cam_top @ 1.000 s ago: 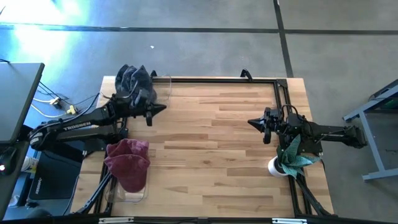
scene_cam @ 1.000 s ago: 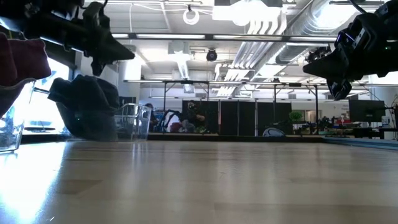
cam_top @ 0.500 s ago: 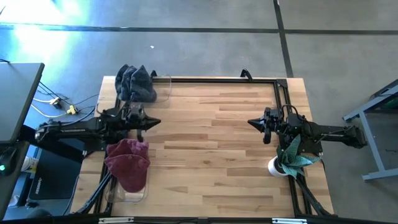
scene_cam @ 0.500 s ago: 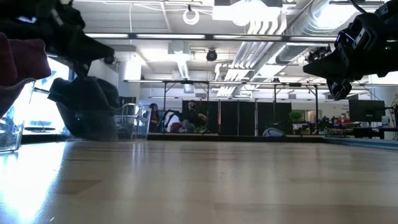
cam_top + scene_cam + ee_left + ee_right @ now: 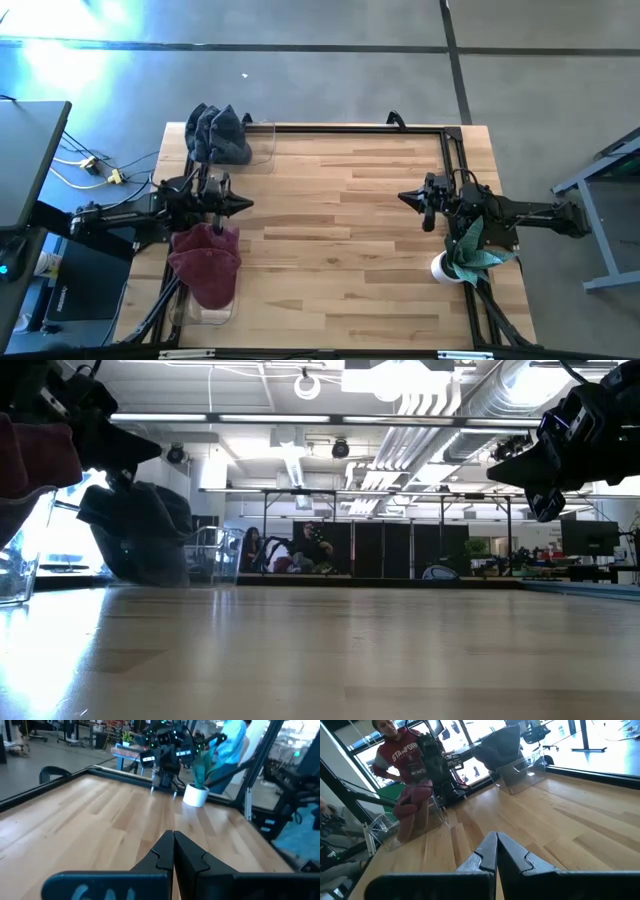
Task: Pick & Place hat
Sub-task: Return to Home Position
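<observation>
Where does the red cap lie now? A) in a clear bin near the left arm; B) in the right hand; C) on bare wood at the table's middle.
A: the high view shows the red cap resting in the clear bin.

Lower clear bin (image 5: 212, 315) mostly hidden beneath the red cap (image 5: 205, 262)
</observation>
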